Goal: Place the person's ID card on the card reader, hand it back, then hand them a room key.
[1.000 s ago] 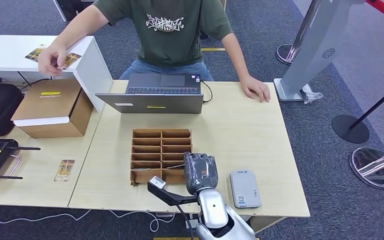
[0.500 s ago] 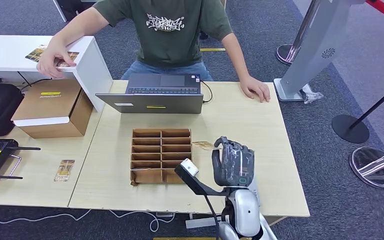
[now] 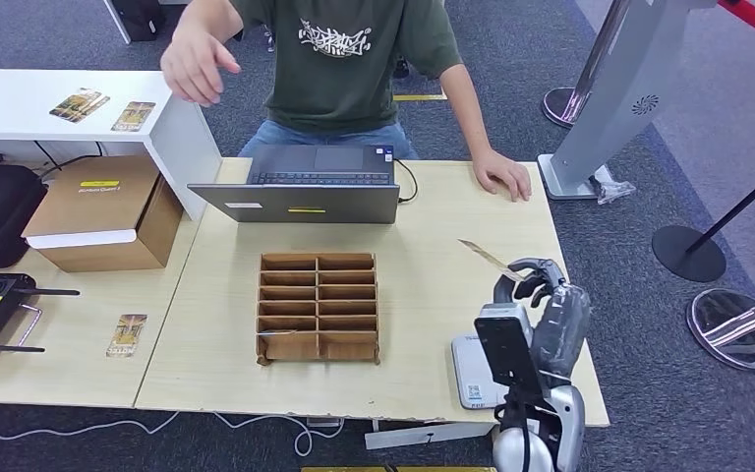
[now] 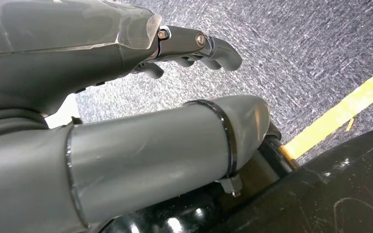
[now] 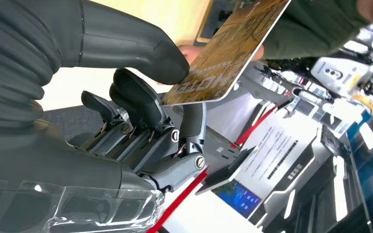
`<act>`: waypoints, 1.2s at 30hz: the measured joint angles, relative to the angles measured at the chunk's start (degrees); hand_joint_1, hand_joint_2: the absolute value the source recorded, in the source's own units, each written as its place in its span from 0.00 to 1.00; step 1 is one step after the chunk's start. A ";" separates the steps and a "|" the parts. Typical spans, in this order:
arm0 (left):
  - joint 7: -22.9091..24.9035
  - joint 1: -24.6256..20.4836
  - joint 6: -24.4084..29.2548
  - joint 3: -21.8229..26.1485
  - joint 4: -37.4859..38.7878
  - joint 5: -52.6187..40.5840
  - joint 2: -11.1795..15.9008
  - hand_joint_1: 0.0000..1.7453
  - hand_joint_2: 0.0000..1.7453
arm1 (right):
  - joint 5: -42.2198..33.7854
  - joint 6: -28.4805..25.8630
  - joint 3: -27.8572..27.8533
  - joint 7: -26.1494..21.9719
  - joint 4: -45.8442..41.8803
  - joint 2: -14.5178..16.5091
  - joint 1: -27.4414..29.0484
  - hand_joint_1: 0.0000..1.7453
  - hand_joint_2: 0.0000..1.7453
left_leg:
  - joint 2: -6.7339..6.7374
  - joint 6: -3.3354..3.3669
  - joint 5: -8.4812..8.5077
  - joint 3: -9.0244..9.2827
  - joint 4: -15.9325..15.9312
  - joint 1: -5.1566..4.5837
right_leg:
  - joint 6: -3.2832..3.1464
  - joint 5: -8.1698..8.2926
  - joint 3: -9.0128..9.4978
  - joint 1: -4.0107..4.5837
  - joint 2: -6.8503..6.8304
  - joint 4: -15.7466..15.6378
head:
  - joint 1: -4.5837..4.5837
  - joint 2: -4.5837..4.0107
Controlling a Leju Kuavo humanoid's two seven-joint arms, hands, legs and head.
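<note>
Brown and printed, the card [image 5: 226, 56] sits pinched at one end between the thick thumb and a dark finger of the right hand [image 3: 541, 305], and the rest of it juts out free toward the person [image 3: 354, 59] across the wooden table [image 3: 442, 226]. From the head view the card [image 3: 487, 256] shows nearly edge-on, a thin sliver tilted up above the table near its right side, clear of the grey card reader [image 3: 472, 369] that lies just beside the hand at the near edge.

It looks thin, stiff and very light, with a glossy face, so I would judge it slippery: a small pinch holds it, but a knock could twist it out. The hold is close to one short end, which leaves plenty of bare card for the person to take at the far end.

The slotted wooden box [image 3: 319, 305] stands in the middle of the table, well apart from the hand. Since the card seems to have a hotel-style print, my guess is this is the room key being offered, though the print is too small to be sure.

The person's one hand [image 3: 504, 175] rests on the far edge of the table, the other is raised near the white shelf [image 3: 20, 103].

The left hand [image 4: 194, 46] hangs over the carpet with fingers held open and nothing in them
</note>
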 joint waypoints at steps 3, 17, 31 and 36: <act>0.07 0.00 0.01 0.00 0.07 0.20 0.01 0.00 0.00 | -6.14 -0.38 -2.22 -2.99 -1.23 0.51 0.80 0.98 1.00 | 0.00 0.00 0.00 0.00 0.00 0.00 | 0.00 0.00 0.00 0.00 0.00 0.00 | -0.01 0.00; 0.45 -0.02 0.20 0.02 0.09 0.79 -0.03 0.00 0.00 | -6.71 -6.56 -7.78 -7.47 -3.45 2.10 1.27 0.97 1.00 | 0.01 0.00 0.00 0.00 0.00 0.00 | 0.00 0.00 0.01 0.00 0.02 0.00 | -0.01 0.00; 0.23 -0.33 0.13 -1.00 0.09 -2.44 -0.18 0.00 0.00 | 20.59 -8.35 -5.70 -0.62 5.42 2.12 -15.45 0.99 1.00 | 0.04 0.02 0.08 0.03 0.00 0.01 | 0.00 0.08 0.03 0.01 0.05 0.02 | -0.01 0.00; 0.29 -0.69 -0.19 -2.16 0.09 -3.52 -0.17 0.00 0.00 | 28.61 -8.34 -3.34 2.13 10.82 2.11 -21.22 0.99 1.00 | 0.02 0.00 0.09 0.01 0.00 0.01 | 0.00 0.08 0.03 0.01 0.03 0.02 | 0.01 0.00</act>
